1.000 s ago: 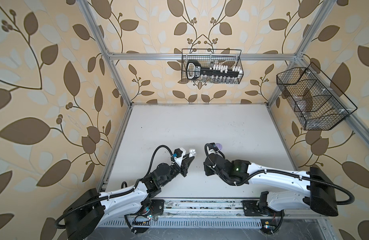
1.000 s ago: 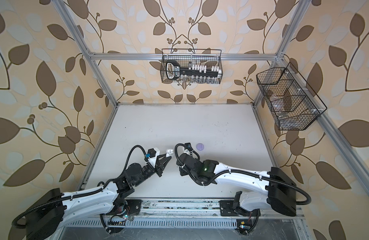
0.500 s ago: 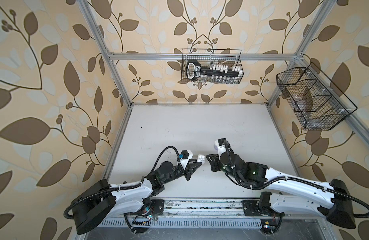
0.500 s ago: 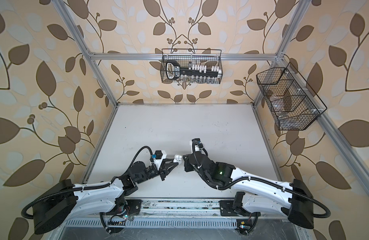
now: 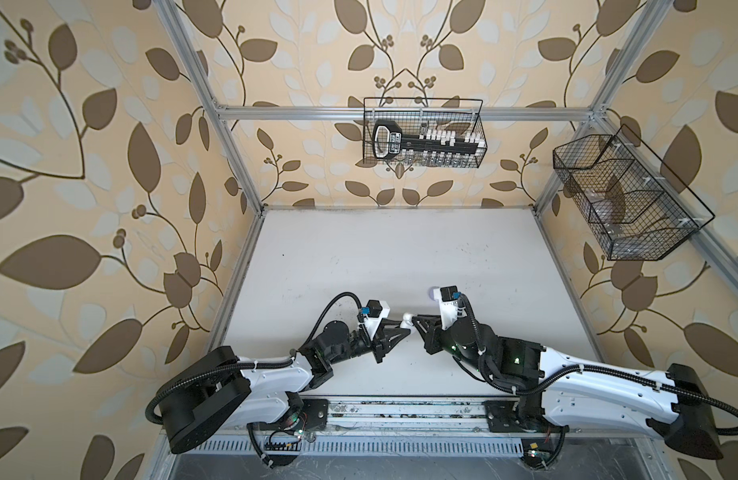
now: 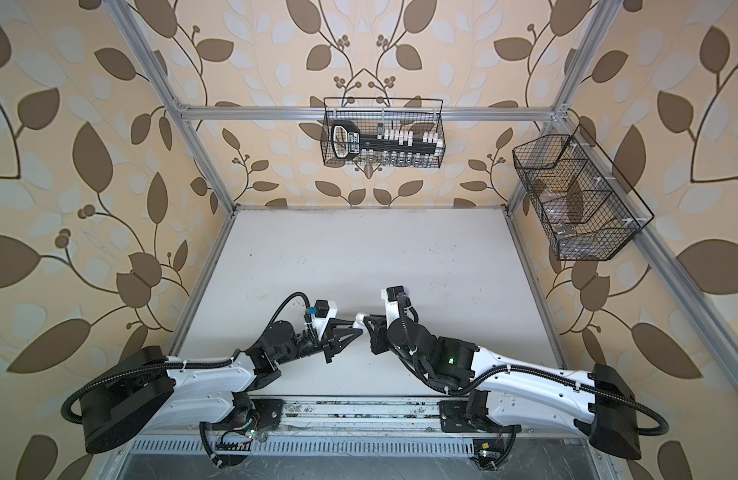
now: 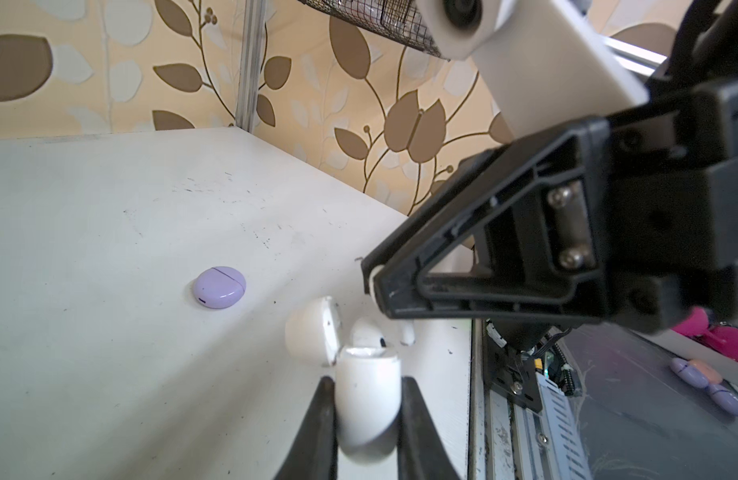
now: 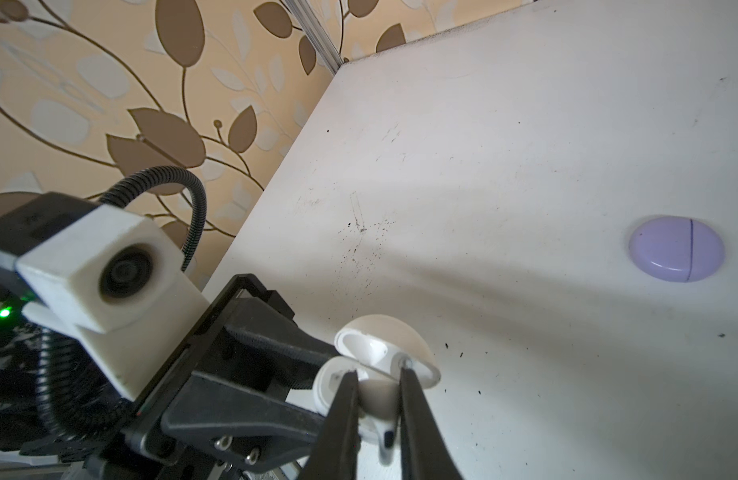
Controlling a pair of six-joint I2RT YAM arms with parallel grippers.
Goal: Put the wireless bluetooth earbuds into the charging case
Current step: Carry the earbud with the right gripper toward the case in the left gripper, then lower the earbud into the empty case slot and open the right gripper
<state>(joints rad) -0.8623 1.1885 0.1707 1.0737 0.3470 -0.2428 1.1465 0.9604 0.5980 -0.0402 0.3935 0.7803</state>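
My left gripper is shut on the base of a white charging case. Its lid is flipped open. My right gripper is shut on a white earbud. In the left wrist view the earbud sits right at the case's mouth. In both top views the two grippers meet tip to tip at the white case, near the table's front middle. A shut lilac case lies flat on the table behind them, apart from both grippers. No lilac earbuds show on the table.
A black wire basket with a tool hangs on the back wall, and another wire basket on the right wall. The metal rail runs along the table's front edge. Small lilac and pink items lie beyond that edge.
Both grippers swung in toward each other and now meet at the middle front. The right gripper has brought the earbud to the open white case held by the left one.
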